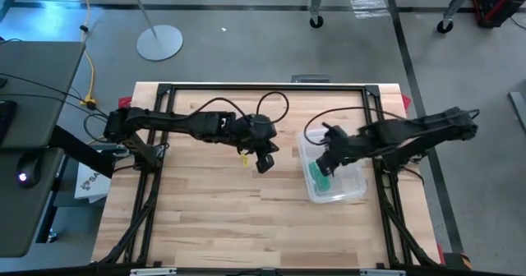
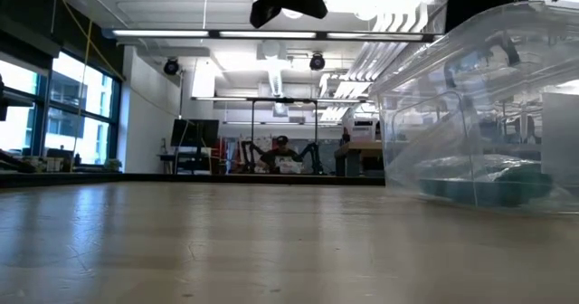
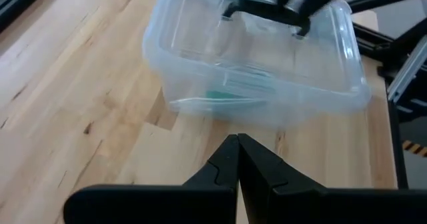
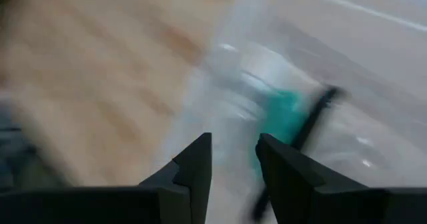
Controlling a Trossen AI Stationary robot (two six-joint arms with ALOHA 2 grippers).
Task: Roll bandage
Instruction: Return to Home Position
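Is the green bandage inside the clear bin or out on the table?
Inside. The green bandage shows through the walls of the clear bin in the high and left wrist views.

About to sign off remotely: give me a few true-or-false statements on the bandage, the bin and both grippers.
1. The solid green bandage lies inside the clear plastic bin. True.
2. The left gripper grips the bin's black handle. False: it is shut on nothing, apart from the bin, over the wooden table.
3. The right gripper is open above the bin. True.
4. The bin stands on the table's left half. False: it stands on the right half.
5. The bin's lid is off. False: the lid is on.
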